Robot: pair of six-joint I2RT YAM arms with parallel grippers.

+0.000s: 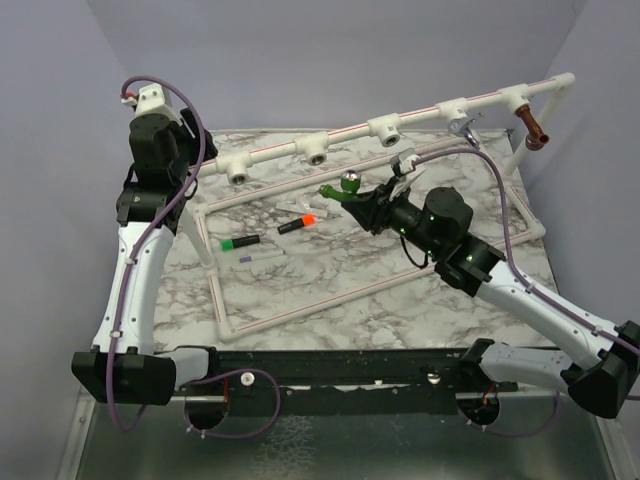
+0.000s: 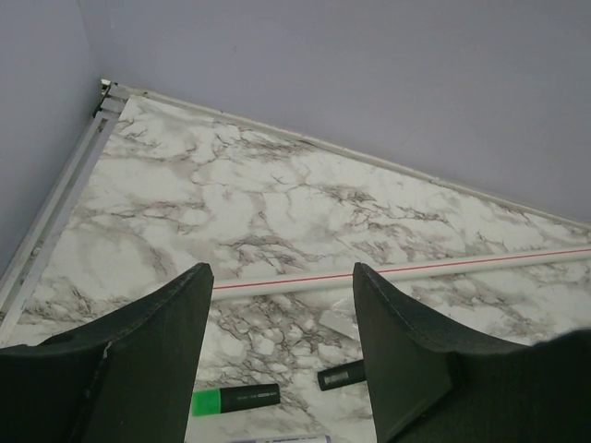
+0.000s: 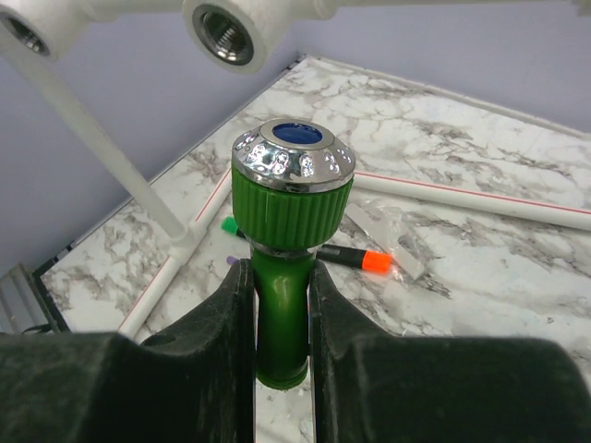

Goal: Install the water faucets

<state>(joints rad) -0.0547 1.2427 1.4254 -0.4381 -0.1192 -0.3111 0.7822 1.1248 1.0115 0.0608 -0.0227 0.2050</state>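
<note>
My right gripper (image 1: 366, 203) is shut on the bright green faucet (image 1: 345, 190), held above the table just in front of the white pipe rail (image 1: 350, 140). In the right wrist view, my fingers (image 3: 226, 314) clamp the green faucet's (image 3: 288, 217) stem, and its chrome-rimmed cap points up at an open tee socket (image 3: 224, 34). The chrome faucet (image 1: 465, 128) and the copper-brown faucet (image 1: 533, 130) sit on the rail at the far right. My left gripper (image 1: 185, 150) is open and empty (image 2: 282, 360), raised over the table's far left.
Tee sockets (image 1: 238, 172), (image 1: 316, 153), (image 1: 388, 131) face forward along the rail. A white pipe frame (image 1: 225, 310) lies on the marble table. A green-capped pen (image 1: 238, 243), an orange-capped pen (image 1: 298, 223) and a clear wrapper (image 1: 262, 257) lie inside it.
</note>
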